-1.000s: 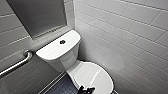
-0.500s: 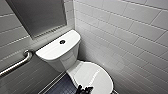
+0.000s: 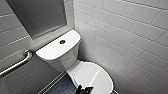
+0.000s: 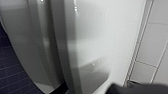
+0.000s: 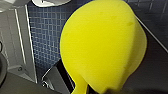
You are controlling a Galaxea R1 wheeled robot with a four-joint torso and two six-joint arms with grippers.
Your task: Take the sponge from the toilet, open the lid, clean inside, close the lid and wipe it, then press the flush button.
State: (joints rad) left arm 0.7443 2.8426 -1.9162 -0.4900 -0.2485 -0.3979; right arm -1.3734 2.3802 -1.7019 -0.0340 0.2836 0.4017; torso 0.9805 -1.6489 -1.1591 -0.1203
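While the sponge is clenched by the right gripper | lid is shut | sponge could be dragged loose by wiping friction.

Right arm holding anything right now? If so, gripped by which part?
Yes, the sponge. The right gripper pinches it at one squeezed-in edge, and the rest of the block bulges out free, bent over in front of the wrist camera.
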